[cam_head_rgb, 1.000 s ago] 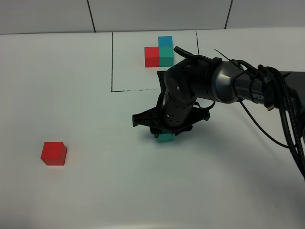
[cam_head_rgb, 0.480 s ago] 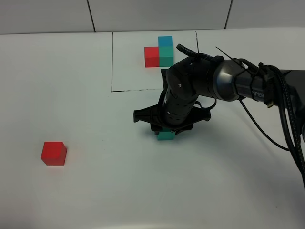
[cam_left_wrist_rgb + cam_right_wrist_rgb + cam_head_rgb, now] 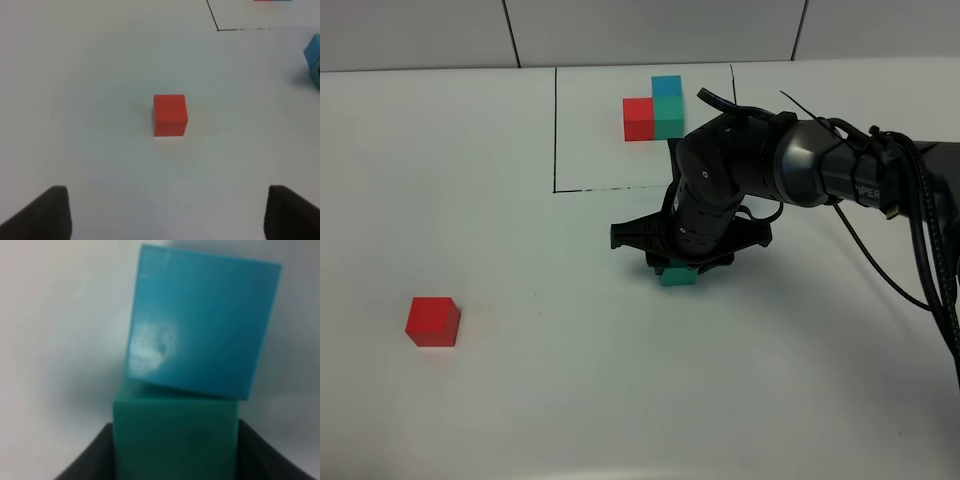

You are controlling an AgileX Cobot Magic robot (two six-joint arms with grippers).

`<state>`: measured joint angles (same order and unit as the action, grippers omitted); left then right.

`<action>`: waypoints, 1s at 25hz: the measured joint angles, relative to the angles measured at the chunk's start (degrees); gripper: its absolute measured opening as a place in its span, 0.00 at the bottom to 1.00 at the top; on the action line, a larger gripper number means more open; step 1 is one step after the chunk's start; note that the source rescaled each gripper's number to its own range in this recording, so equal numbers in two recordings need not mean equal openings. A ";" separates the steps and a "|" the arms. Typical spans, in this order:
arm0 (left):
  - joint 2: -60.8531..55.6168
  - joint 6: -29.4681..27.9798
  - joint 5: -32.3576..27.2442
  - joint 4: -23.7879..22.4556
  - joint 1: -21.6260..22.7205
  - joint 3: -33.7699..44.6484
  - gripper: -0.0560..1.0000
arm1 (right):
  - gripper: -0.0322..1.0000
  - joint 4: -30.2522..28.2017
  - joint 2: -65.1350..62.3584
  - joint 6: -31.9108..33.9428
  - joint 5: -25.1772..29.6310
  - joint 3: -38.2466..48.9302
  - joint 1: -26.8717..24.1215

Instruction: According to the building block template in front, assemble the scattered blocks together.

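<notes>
At far left the loose red cube [image 3: 432, 321] sits alone on the white table [image 3: 520, 420], well apart from everything else. The left gripper [image 3: 165, 215] is held well back from it, tilted toward it, with jaws spread wide and nothing between them.

At centre the right gripper [image 3: 678, 266] is clamped on the teal-green cube [image 3: 677, 277], low over the table just in front of the black lines [image 3: 555, 130] that frame the template [image 3: 655, 108]. The template, at the back, shows red beside teal-green with blue behind the teal-green. The dark right arm [image 3: 800, 170] stretches off to the right edge.

The job looks less than half done. One block is in hand at the sky-blue cube [image 3: 200, 325], but that pair is not squared up. The red block has yet to be fetched and set against the teal-green one.

The high camera never shows the sky-blue cube, because the arm covers it. The right wrist camera shows it just beyond the gripped block, skewed and seemingly meeting its far edge, though contact cannot be confirmed. The left wrist camera catches a sliver of both blocks at its edge, and alone shows the left jaws. The template's whole layout is clear only from the high camera.
</notes>
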<state>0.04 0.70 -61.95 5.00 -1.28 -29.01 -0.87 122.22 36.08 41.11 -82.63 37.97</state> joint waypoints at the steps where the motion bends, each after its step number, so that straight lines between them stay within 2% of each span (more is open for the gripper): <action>1: 0.00 0.00 0.00 0.00 0.00 0.00 0.89 | 0.04 -0.21 0.00 -0.01 0.00 0.00 -0.05; 25: 0.00 0.00 0.00 0.00 0.00 0.00 0.89 | 0.04 -2.79 0.42 0.06 0.22 -0.19 -0.06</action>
<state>0.04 0.70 -61.95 5.00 -1.28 -29.01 -3.66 122.64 36.14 41.33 -82.82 37.91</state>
